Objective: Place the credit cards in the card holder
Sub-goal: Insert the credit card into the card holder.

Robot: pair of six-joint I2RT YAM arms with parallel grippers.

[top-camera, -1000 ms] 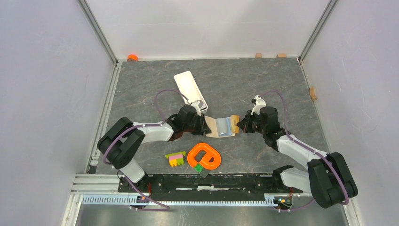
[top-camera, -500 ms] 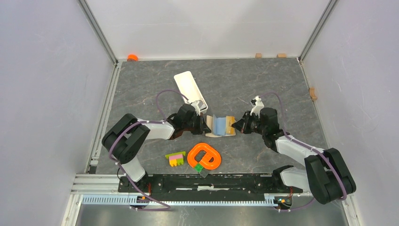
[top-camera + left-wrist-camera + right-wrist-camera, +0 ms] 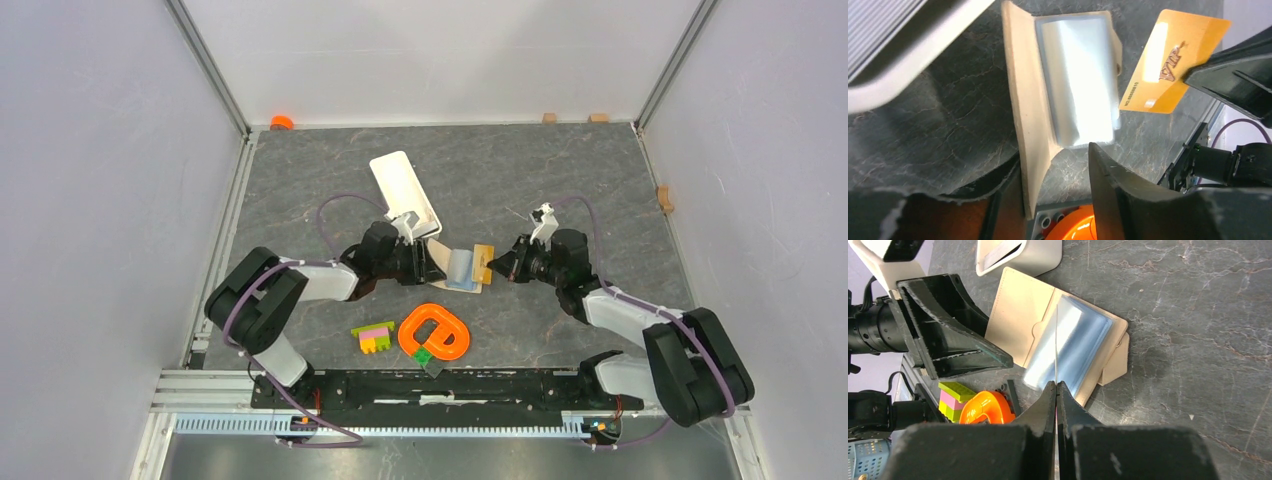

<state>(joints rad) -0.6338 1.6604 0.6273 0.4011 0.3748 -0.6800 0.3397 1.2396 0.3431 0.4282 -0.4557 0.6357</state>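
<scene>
Over the last second the holder [image 3: 452, 268] has slid toward the left arm and folded up a little. The gold card [image 3: 1173, 62] has followed it and is now right at the holder's right edge; I cannot tell whether they touch. The right tool [image 3: 1056, 390] is clamped narrow on that card's far end. The holder's clear plastic sleeves lie on its inner face. The left tool [image 3: 1054, 160] stands at the holder's left, fingers apart astride the raised flap, with no pinch visible. No card is seen in the holder yet; the gold one is at the mouth, not yet in a slot.

The tray [image 3: 404, 190] sits just behind the holder's left flap, and the orange toy [image 3: 435, 333] lies near in front. Bare table [image 3: 560, 190] opens behind and right of the holder, so the right looks like the free side for approach.
</scene>
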